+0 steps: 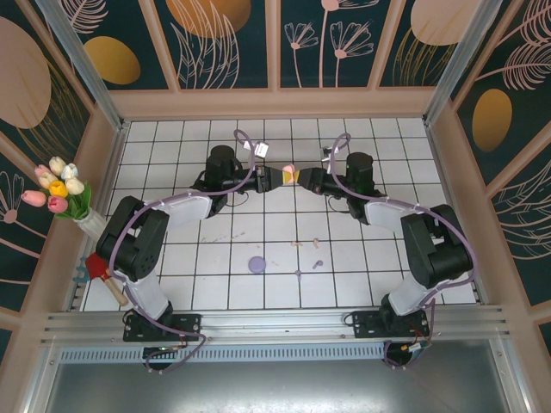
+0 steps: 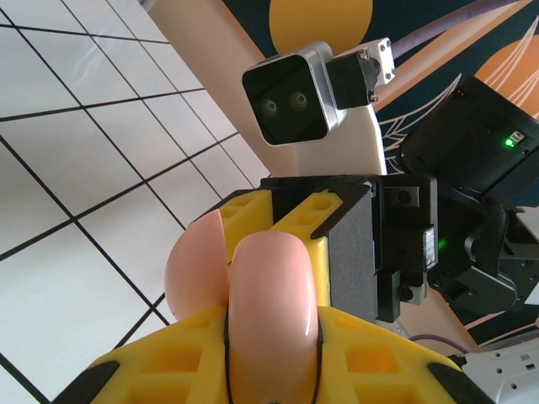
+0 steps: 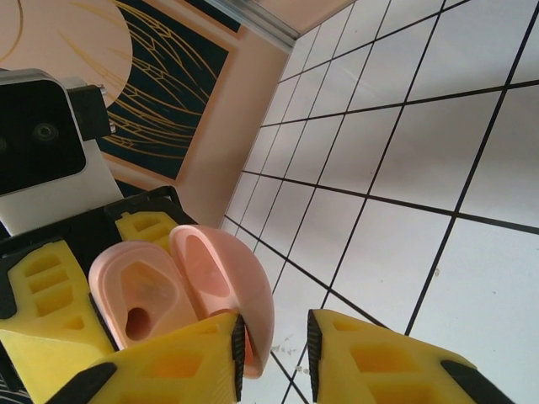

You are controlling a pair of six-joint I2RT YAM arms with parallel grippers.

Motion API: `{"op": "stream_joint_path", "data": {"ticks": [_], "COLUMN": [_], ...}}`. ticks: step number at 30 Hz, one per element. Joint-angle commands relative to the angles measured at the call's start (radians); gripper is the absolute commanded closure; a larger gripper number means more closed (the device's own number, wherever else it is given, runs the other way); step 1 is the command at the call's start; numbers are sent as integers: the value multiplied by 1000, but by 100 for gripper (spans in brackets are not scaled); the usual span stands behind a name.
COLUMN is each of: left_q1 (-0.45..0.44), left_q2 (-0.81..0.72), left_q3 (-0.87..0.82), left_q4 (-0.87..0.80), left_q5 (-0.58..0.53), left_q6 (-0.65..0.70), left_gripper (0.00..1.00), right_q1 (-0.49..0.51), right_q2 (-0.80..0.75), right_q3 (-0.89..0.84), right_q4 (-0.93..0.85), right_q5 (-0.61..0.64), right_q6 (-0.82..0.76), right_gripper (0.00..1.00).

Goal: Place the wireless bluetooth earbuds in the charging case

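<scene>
Left gripper [image 2: 271, 358]: clamped shut on the pink charging case [image 2: 274, 295], which is held above the far tiles [image 1: 172, 267] | Right gripper [image 3: 274, 341]: jaws parted, the opened lid [image 3: 227, 273] taken into the gap, against one pad | Earbuds [image 1: 298, 243]: scattered on tiles nearer the bases, well apart from both claws

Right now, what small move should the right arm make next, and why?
Probably close the right gripper on the lid rim: the pink case, clamped by the left gripper, stands half open, its rim between the right jaws, earbuds on the tiles.
</scene>
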Motion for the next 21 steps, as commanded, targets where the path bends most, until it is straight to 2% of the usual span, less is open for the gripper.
{"op": "stream_joint_path", "data": {"ticks": [1, 8, 15, 19, 21], "left_q1": [-4, -4, -4, -4, -4], "left_q2": [5, 8, 12, 13, 16], "left_q3": [-12, -16, -16, -19, -20], "left_q4": [73, 80, 82, 82, 82], "left_q5": [36, 33, 32, 32, 30], "left_q6": [-13, -15, -17, -16, -16], "left_gripper": [97, 97, 96, 92, 86], "right_q1": [13, 25, 25, 24, 25], "right_q2": [25, 32, 17, 12, 9], "right_q3": [45, 58, 53, 59, 63], "right_q4": [0, -2, -14, -29, -38], "right_q5": [-8, -19, -10, -2, 1], "right_q6": [0, -4, -11, -13, -17], "right_gripper": [73, 80, 96, 99, 100]}}
